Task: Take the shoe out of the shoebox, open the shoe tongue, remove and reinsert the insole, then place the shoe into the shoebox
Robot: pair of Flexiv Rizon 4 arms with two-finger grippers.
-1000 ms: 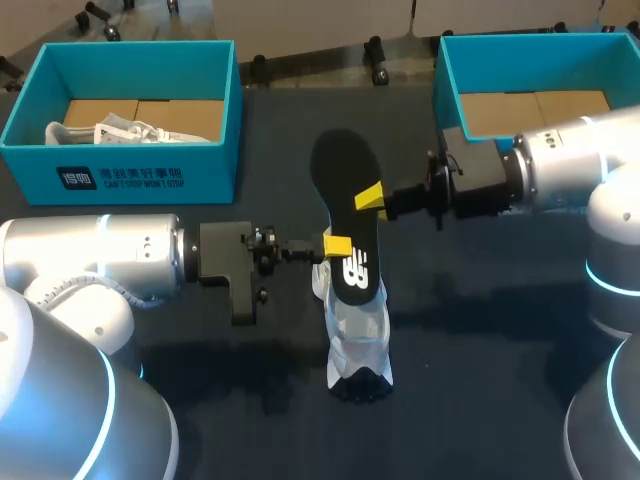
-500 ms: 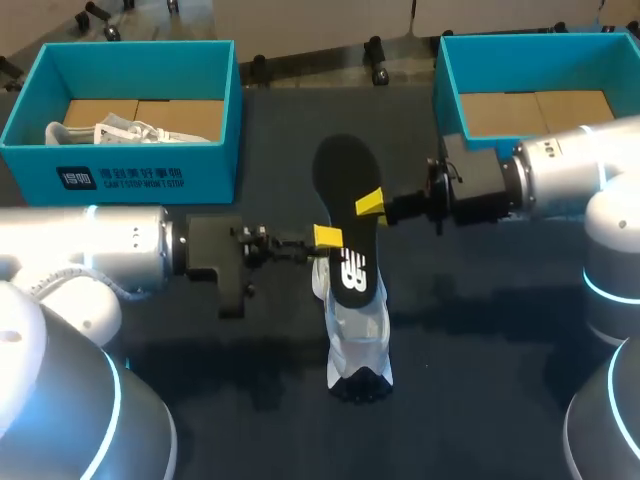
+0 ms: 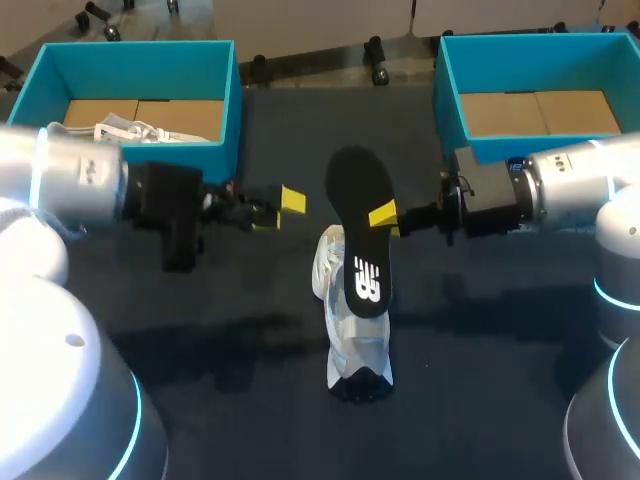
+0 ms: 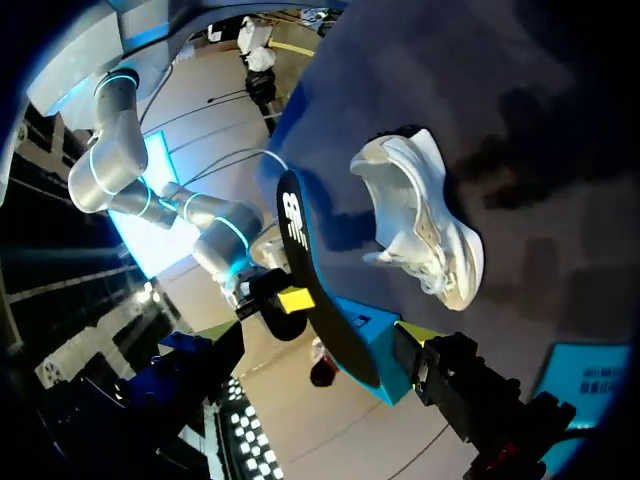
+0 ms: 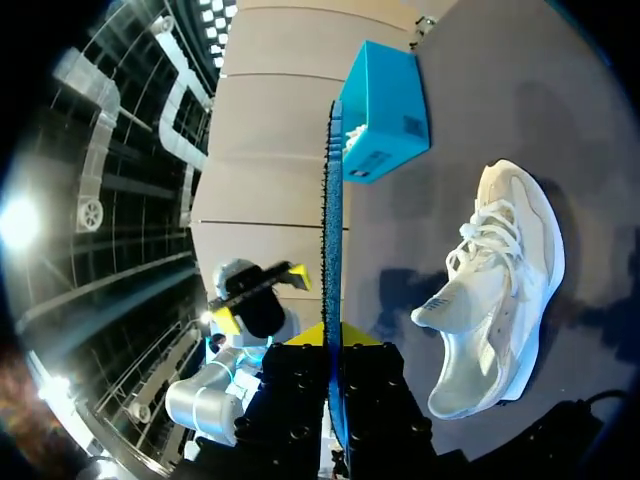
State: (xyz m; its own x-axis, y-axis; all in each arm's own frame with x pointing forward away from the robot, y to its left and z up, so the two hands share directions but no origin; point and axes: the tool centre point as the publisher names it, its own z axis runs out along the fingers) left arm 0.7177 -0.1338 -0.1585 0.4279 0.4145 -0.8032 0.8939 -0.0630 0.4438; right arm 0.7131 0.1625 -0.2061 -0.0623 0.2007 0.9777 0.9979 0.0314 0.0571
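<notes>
Left pincer (image 3: pixel 278 211) withdrew — open | right pincer (image 3: pixel 386 217) grips insole (image 3: pixel 358 225) over shoe (image 3: pixel 356 345)

The white mesh sneaker (image 3: pixel 355 335) lies mid-table, toe toward the far edge. The flat black foam insole (image 3: pixel 360 235) hangs over its far end, clamped in the right gripper (image 3: pixel 386 215), so the centre is blocked. The right arm (image 3: pixel 560 190) bars the right side. The left arm (image 3: pixel 80 180), with the left gripper (image 3: pixel 280 208) spread and empty, bars the left. The dark tabletop (image 3: pixel 480 380) lies bare between left gripper and insole, near on either side of the sneaker, and far between the left teal open-topped box (image 3: pixel 140 170) and the right teal open-topped box (image 3: pixel 447 90).
</notes>
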